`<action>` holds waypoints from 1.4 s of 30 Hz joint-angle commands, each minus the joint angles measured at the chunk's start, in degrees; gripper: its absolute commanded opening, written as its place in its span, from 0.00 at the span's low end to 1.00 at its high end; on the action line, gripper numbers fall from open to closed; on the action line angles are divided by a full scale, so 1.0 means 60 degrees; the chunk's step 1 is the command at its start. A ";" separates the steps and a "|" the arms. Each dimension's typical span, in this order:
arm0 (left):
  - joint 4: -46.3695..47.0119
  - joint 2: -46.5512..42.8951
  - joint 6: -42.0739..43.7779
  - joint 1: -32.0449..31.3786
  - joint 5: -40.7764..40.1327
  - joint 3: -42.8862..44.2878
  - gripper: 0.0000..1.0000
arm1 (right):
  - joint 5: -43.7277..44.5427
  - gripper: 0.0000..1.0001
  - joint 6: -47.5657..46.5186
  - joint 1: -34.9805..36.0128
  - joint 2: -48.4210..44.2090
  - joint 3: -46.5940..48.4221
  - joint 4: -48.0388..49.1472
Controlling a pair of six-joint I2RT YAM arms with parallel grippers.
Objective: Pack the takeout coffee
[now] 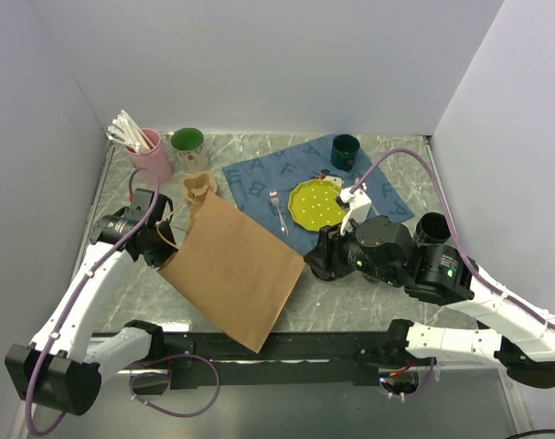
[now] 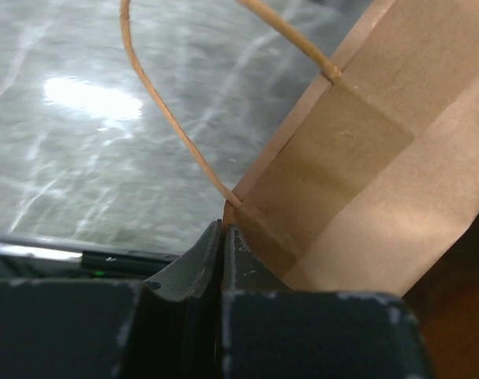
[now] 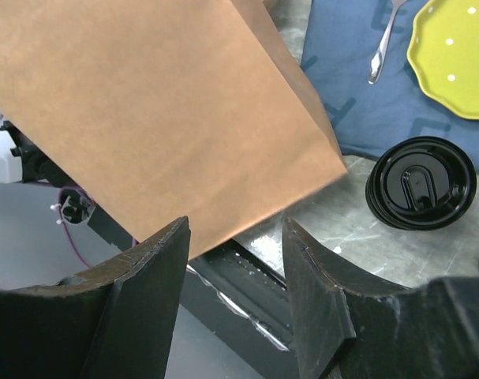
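A stack of black cup lids stands on the table just off the blue cloth's corner in the right wrist view. In the top view my right arm covers that spot. A black cup (image 1: 432, 229) stands to the right of that arm. A brown paper bag (image 1: 231, 270) hangs tilted in the middle. My left gripper (image 1: 165, 242) is shut on the bag's rim (image 2: 247, 217), right by the handle (image 2: 156, 103). My right gripper (image 3: 237, 229) hangs open over the bag's right edge (image 3: 318, 170), holding nothing.
A blue cloth (image 1: 259, 178) at the back carries a yellow plate (image 1: 317, 203), a fork (image 1: 278, 208) and a dark green mug (image 1: 345, 151). Back left stand a pink cup of white sticks (image 1: 149, 151), a green mug (image 1: 187, 144) and a tan cup carrier (image 1: 199, 189). White walls enclose three sides.
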 commanded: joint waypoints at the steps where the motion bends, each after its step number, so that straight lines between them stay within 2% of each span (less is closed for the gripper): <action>1: -0.0940 0.0222 -0.0447 0.0103 -0.1022 0.1115 0.03 | 0.0194 0.58 0.0055 -0.0016 0.0174 0.0616 -0.0077; 5: -0.0999 -0.0246 -0.0812 0.0161 -0.0788 0.1923 0.06 | 0.0164 0.58 -0.0092 -0.0015 0.0277 0.0851 -0.0165; 11: -0.0515 -0.0745 -0.1282 0.0469 0.0018 0.0592 0.04 | -0.0158 0.58 0.0770 -0.0030 0.0512 0.0428 -0.0604; 15: -0.0663 -0.0599 -0.1151 0.0745 -0.1093 0.1029 0.03 | -0.0187 0.58 0.1270 -0.0016 0.0395 -0.0012 -0.0693; 20: -0.0793 -0.0437 -0.1120 0.1319 -0.0319 0.1923 0.01 | -0.0581 0.58 0.1591 -0.0015 0.0307 -0.0598 -0.0810; 22: -0.1114 -0.0539 -0.1179 0.1333 -0.0667 0.2289 0.01 | -0.0670 0.59 0.2074 -0.0015 0.0161 -0.1050 -0.0752; 24: -0.1131 -0.0744 -0.1252 0.1333 -0.1064 0.2015 0.01 | -0.0758 0.60 0.2614 -0.0016 -0.0044 -0.1418 -0.0606; 27: -0.0867 -0.1023 -0.1311 0.1479 -0.0263 0.0904 0.01 | -0.1064 0.61 0.3070 -0.0088 -0.0075 -0.1946 -0.0196; 31: -0.0429 -0.1593 -0.1765 0.1480 0.0560 0.0240 0.01 | -0.1534 0.62 0.3292 -0.0367 0.0291 -0.2152 0.0155; 36: -0.0079 -0.1887 -0.1269 0.1480 0.1187 0.1596 0.01 | -0.1857 0.62 0.2927 -0.0440 0.0804 -0.1729 0.0406; 38: 0.0521 -0.2398 -0.0815 0.1480 0.1933 0.1676 0.02 | -0.1814 0.62 0.2765 -0.0440 0.0921 -0.1202 0.0159; 39: 0.1221 -0.2879 -0.0813 0.1480 0.3068 0.1414 0.02 | -0.1770 0.62 0.2619 -0.0440 0.0936 -0.0997 0.0084; 42: 0.1549 -0.3525 -0.0857 0.1480 0.4640 0.0593 0.01 | -0.1725 0.62 0.2225 -0.0455 0.0907 0.0012 0.0156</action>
